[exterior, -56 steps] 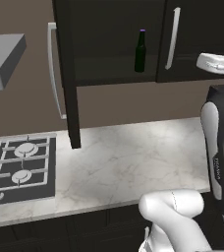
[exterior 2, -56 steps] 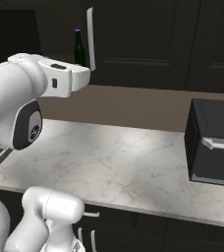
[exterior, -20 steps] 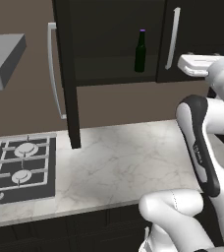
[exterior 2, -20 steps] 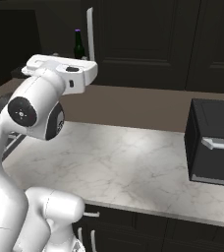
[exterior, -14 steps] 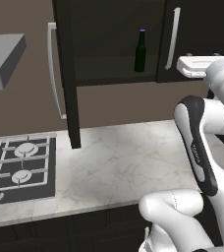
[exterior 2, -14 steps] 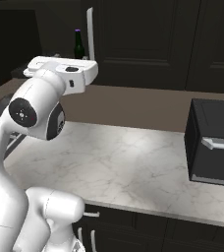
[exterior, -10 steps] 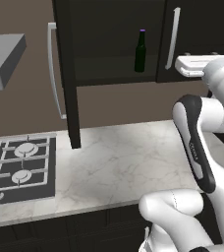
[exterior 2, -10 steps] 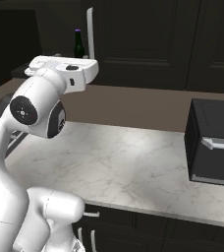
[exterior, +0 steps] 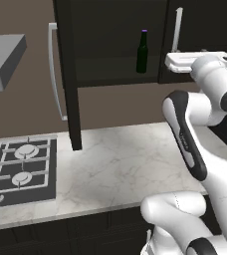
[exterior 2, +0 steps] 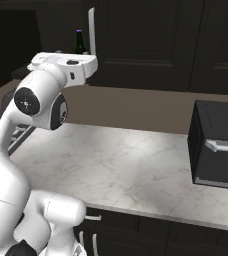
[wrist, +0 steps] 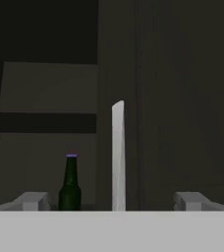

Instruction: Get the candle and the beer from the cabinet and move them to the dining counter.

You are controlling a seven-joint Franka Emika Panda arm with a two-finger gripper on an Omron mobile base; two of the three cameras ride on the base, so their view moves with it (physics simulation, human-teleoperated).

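Jaws spread wide, holding nothing; gripper (wrist: 112,202) faces the open cabinet (exterior: 110,45). Beer (exterior: 142,52) stands upright on its shelf.

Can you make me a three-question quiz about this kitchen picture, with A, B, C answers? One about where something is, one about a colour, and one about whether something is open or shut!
1. Where is the beer?
A. On a shelf inside the cabinet
B. On the gas hob
C. On the marble counter

2. What colour is the beer's cap?
A. Red
B. Purple
C. White

3. How is the end effector right now?
A. Shut on the beer
B. Shut on a door handle
C. Open, holding nothing

Answers:
1. A, because the left base view shows the bottle standing on the shelf behind the open left door, high above the counter.
2. B, because the hand view shows a small purple top on the dark bottle.
3. C, because the hand view shows its two tips wide apart with nothing between them.
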